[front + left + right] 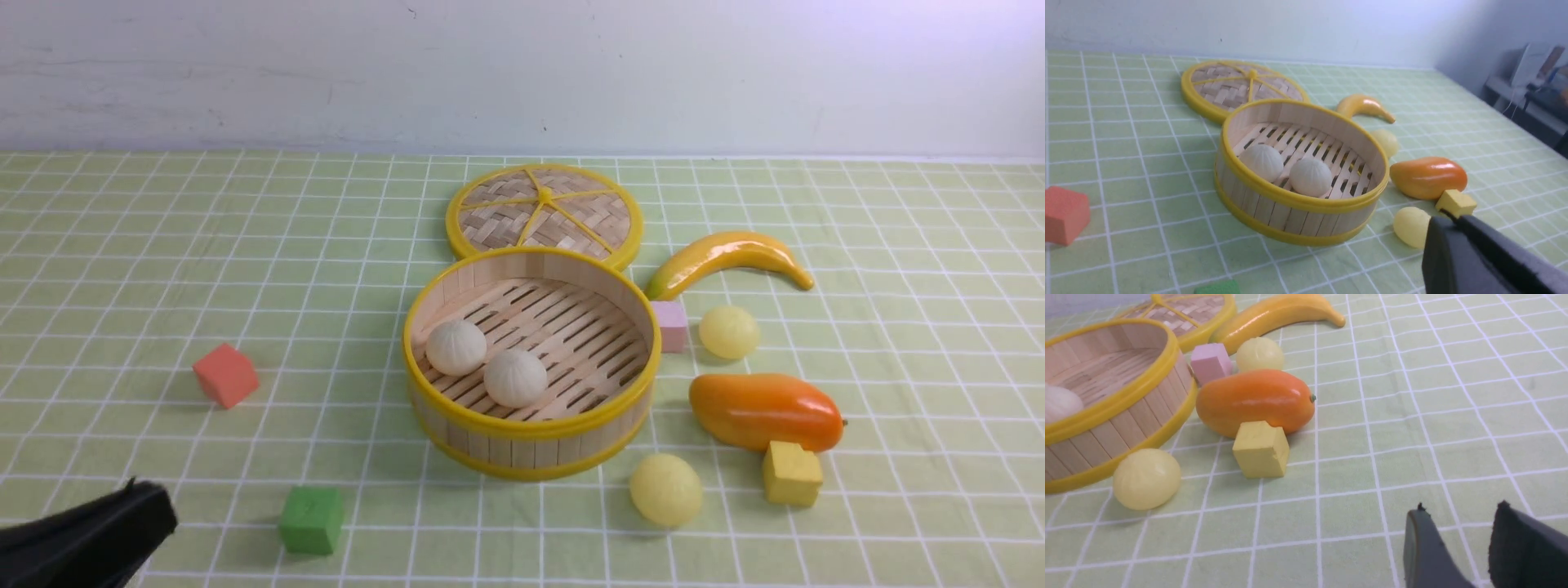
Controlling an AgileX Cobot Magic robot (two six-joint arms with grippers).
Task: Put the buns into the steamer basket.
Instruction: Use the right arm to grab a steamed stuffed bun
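**Half done: two buns in, two left**

Left white bun [455,346] and right white bun [515,378] sit in the basket [522,447]. Far yellow bun [729,331] and near yellow bun [665,489] lie outside on the worktop [163,245]. Left hand [1449,220] is closed and empty; right hand [1459,508] is open and empty.

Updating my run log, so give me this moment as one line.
steamer basket: two white buns inside | two yellow buns: outside | left fingers: shut, empty | right fingers: open, empty | task: unfinished
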